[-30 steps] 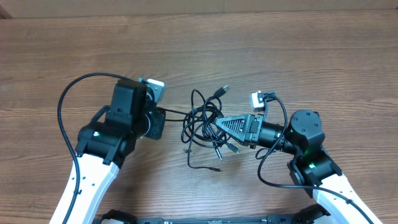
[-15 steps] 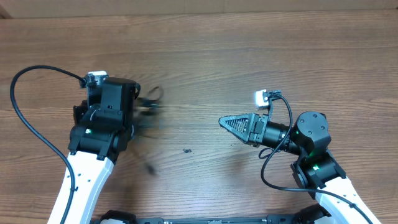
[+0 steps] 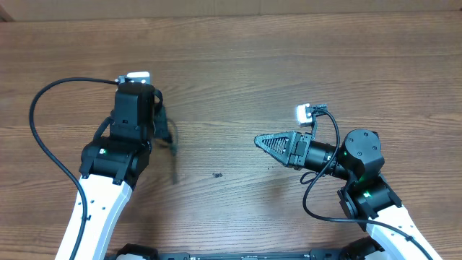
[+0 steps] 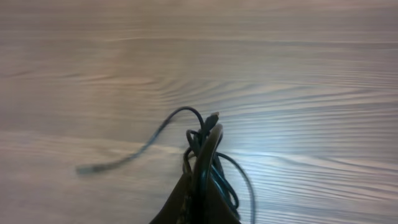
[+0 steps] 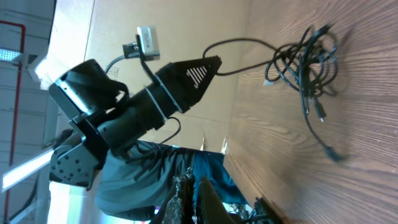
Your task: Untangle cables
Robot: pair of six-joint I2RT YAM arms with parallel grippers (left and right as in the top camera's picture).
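The cables (image 3: 167,139) are a blurred tangle of thin black cords hanging at my left gripper (image 3: 160,124), with one end trailing toward the front (image 3: 175,173). In the left wrist view my left gripper (image 4: 203,186) is shut on the cables (image 4: 200,140). One cord (image 4: 155,134) arcs out to the left and ends in a plug (image 4: 87,168). My right gripper (image 3: 261,141) is shut, holds nothing, and points left, well apart from the tangle. The right wrist view shows the tangle (image 5: 306,59) strung from the left gripper (image 5: 213,61), with my right gripper (image 5: 193,196) shut.
A wooden table (image 3: 289,58) lies under both arms. A small dark speck (image 3: 215,174) sits on it between the grippers. Thick black arm cables (image 3: 43,137) (image 3: 310,188) loop beside the left arm and the right arm.
The left arm has swung left and back, dragging the whole tangle away from the right gripper. The right gripper, earlier in the tangle, is now free of it.
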